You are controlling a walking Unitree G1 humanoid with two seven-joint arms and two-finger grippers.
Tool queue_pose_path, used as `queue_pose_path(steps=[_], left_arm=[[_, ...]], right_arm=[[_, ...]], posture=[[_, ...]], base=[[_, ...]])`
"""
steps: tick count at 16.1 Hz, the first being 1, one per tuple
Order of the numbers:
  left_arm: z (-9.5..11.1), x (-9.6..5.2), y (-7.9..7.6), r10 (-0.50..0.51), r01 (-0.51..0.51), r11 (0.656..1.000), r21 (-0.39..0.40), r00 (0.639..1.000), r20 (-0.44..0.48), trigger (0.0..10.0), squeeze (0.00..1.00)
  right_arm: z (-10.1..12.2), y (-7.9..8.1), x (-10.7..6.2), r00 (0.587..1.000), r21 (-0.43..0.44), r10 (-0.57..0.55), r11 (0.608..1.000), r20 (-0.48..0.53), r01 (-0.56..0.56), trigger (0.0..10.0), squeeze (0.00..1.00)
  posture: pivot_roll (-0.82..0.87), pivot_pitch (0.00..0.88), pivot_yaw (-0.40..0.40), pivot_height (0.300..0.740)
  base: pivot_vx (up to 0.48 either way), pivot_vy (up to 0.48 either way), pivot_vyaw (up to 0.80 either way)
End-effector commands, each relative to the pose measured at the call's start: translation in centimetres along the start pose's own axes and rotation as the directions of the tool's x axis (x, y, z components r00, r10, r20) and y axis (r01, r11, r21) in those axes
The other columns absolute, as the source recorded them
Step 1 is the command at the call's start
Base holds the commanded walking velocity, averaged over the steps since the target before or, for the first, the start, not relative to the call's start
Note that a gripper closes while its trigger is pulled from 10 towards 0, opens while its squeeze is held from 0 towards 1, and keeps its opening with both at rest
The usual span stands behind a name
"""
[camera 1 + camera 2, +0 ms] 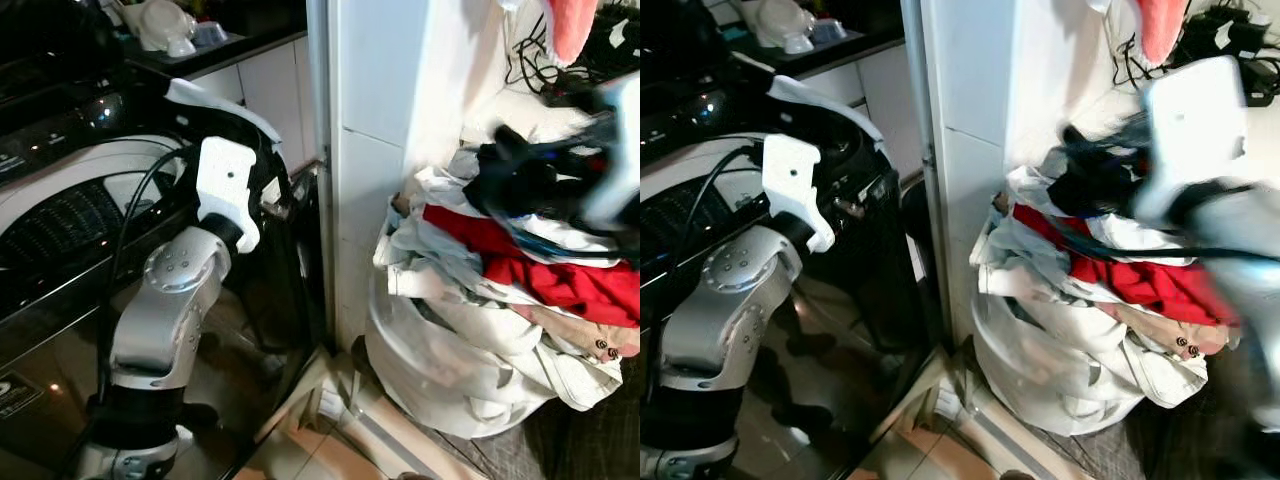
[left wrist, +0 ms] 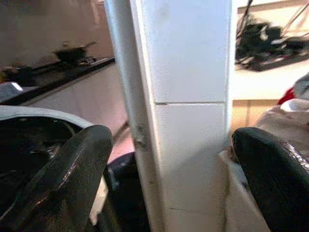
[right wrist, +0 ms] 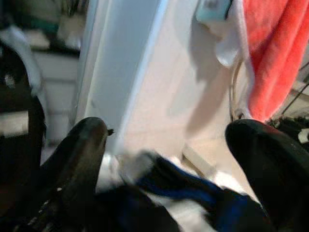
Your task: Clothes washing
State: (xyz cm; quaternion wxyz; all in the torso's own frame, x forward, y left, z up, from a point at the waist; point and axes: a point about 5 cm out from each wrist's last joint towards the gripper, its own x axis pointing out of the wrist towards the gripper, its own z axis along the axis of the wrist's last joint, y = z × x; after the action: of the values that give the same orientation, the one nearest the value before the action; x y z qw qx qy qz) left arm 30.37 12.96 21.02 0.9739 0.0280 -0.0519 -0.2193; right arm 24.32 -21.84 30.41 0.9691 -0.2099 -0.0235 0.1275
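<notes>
step: we reach right end effector [image 3: 164, 169], spread, over dark blue-black garment [image 3: 193, 198] on heaped laundry pile [image 1: 500, 300] | next: close on it, carry to black-lidded washing machine [image 1: 60, 200]

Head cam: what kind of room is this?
Probably a home laundry corner off a kitchen: a top-loading washing machine on the left, an overflowing pile of clothes by a white tiled pillar, and dishes on a counter behind.

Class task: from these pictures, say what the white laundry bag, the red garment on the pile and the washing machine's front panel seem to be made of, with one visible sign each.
White laundry bag: seemingly thin fabric or plastic sheet; it sags and creases.
Red garment: soft matte cloth; it folds and drapes over the pile.
Washing machine's front panel: glossy dark plastic or glass, hard to tell which; it mirrors the room.
</notes>
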Motion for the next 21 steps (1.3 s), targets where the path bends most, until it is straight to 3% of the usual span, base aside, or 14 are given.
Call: queue_pose_path(steps=[1, 3, 4, 7, 9, 11, 15, 16, 18, 21], left_arm=[[0.6, -0.4, 0.6, -0.015, 0.015, 1.0, -0.002, 1.0, 0.027, 10.0, 0.0], [0.7, -0.8, 0.2, -0.093, 0.093, 0.996, -0.013, 0.995, 0.035, 10.0, 0.0], [0.7, -1.3, -0.6, -0.183, 0.184, 0.982, -0.049, 0.983, 0.034, 10.0, 0.0], [0.5, -2.7, -2.1, -0.412, 0.412, 0.909, -0.063, 0.911, 0.013, 10.0, 0.0], [0.1, -3.4, -2.2, -0.47, 0.467, 0.88, -0.089, 0.883, -0.015, 10.0, 0.0], [-0.1, -3.9, -1.7, -0.474, 0.47, 0.879, -0.082, 0.88, -0.036, 10.0, 0.0], [0.2, -4.0, -2.0, -0.516, 0.511, 0.852, -0.111, 0.856, -0.022, 10.0, 0.0], [0.5, -4.4, -2.4, -0.574, 0.567, 0.812, -0.138, 0.819, -0.012, 10.0, 0.0], [0.7, -4.7, -2.7, -0.612, 0.604, 0.782, -0.154, 0.79, -0.011, 10.0, 0.0], [0.6, -4.8, -2.7, -0.599, 0.59, 0.793, -0.151, 0.801, -0.018, 10.0, 0.0]], right_arm=[[-0.7, -0.2, -0.7, 0.992, 0.049, 0.11, 0.993, -0.055, -0.107, 10.0, 1.0], [-1.6, -0.4, -2.3, 0.957, 0.037, 0.238, 0.971, -0.167, -0.235, 10.0, 1.0], [-2.4, -0.4, -3.0, 0.932, 0.026, 0.274, 0.961, -0.24, -0.276, 10.0, 1.0], [-3.3, -1.9, -3.0, 0.93, -0.006, 0.221, 0.973, -0.293, -0.233, 10.0, 1.0], [-3.3, -2.6, -2.6, 0.947, -0.034, 0.177, 0.981, -0.269, -0.193, 10.0, 1.0], [-3.1, -3.8, -1.9, 0.97, -0.069, 0.114, 0.989, -0.216, -0.132, 10.0, 1.0], [-4.6, -3.9, -1.3, 0.95, -0.029, 0.183, 0.98, -0.254, -0.197, 10.0, 1.0], [-5.9, -3.9, -1.0, 0.923, -0.027, 0.242, 0.965, -0.299, -0.262, 10.0, 0.0], [-6.2, -4.6, -0.5, 0.921, -0.046, 0.234, 0.964, -0.313, -0.261, 10.0, 0.0], [-6.0, -5.1, -0.1, 0.921, -0.05, 0.247, 0.961, -0.302, -0.274, 0.0, 0.0]], posture=[[-0.11, 0.0, 0.075, 0.74], [-0.11, 0.0, 0.071, 0.74], [-0.11, 0.0, 0.071, 0.74], [-0.12, 0.0, 0.073, 0.74], [-0.12, 0.0, 0.075, 0.74], [-0.11, 0.0, 0.07, 0.74], [-0.11, 0.0, 0.071, 0.74], [-0.1, 0.0, 0.072, 0.74], [-0.1, 0.0, 0.062, 0.74], [-0.09, 0.0, 0.053, 0.74]], base=[[0.0, 0.0, 0.0], [0.0, 0.0, 0.0], [0.0, 0.0, 0.0], [0.0, 0.0, 0.0], [0.0, 0.0, 0.0], [0.0, 0.0, 0.0], [0.0, 0.0, 0.0], [0.0, 0.0, 0.0], [0.0, 0.0, 0.0], [0.0, 0.0, 0.0]])
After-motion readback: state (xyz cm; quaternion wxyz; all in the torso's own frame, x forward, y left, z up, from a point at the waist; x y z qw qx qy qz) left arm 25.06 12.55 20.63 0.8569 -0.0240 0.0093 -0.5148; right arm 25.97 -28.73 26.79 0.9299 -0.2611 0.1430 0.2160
